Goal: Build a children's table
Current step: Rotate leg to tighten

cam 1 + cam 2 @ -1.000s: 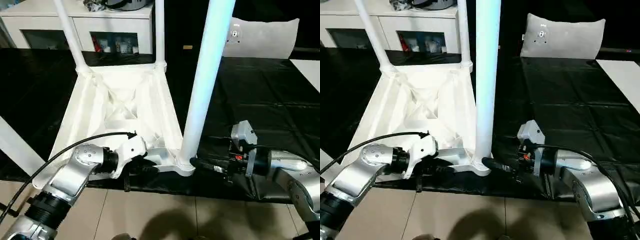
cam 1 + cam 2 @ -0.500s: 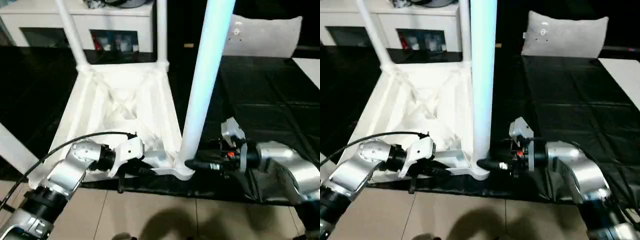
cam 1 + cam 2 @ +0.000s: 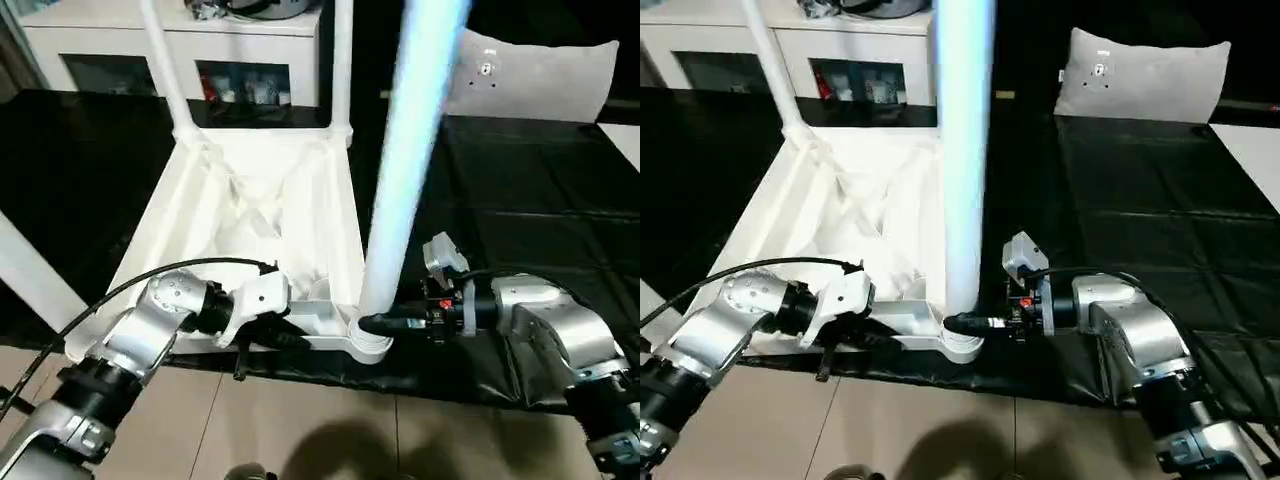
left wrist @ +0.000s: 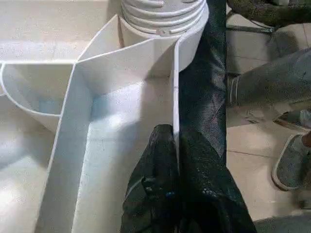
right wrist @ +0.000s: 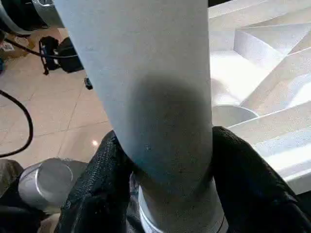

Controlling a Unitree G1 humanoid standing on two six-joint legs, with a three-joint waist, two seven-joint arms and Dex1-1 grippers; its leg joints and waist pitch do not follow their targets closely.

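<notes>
The children's table lies upside down, its ribbed white top (image 3: 250, 210) on the black surface with white legs standing up from the corner sockets. My left gripper (image 3: 285, 338) is shut on the top's near rim (image 4: 176, 87), one finger on each side of the thin wall. Beside it the near-right leg (image 3: 405, 170) rises from its socket (image 3: 368, 340). My right gripper (image 3: 372, 323) holds that leg just above the socket. In the right wrist view its black fingers (image 5: 243, 174) press both sides of the leg (image 5: 146, 73).
The black-covered work surface (image 3: 520, 200) stretches to the right and back. A white cabinet (image 3: 250, 50) and a grey cushion (image 3: 540, 80) stand behind. The table's near edge stops just short of the tiled floor (image 3: 300, 430). A person's shoe (image 4: 289, 165) rests on the floor nearby.
My right gripper has moved in toward the near-right leg and closed its fingers around the leg's base. The left gripper has kept its hold on the rim.
</notes>
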